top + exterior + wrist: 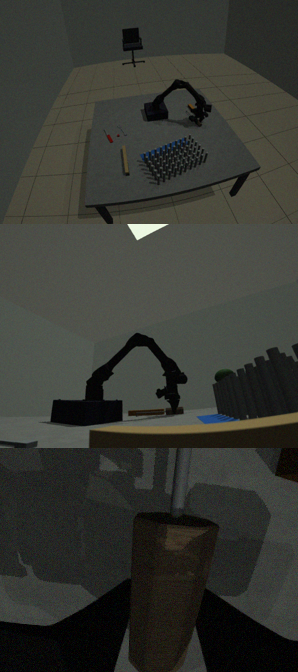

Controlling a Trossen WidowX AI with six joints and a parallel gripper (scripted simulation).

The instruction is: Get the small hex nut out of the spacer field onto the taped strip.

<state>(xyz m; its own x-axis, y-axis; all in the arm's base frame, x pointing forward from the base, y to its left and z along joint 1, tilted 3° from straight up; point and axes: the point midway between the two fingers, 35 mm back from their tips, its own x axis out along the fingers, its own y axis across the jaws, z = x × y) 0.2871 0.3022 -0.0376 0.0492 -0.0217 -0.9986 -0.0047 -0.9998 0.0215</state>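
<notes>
Grey tabletop, end effector clamped around a wooden tool handle.

So the tool handle at 6 o'clock in the wrist view looks like brown wood, pretty matt; its shaft toward 12 looks like smooth grey metal.

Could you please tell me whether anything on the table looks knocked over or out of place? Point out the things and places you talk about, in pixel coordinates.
Nothing stands out: the visible metal spacers (158,179) (260,388) all stand upright, and the red-handled tool (110,138) and wooden bar (125,159) (185,430) lie flat outside the field.
</notes>
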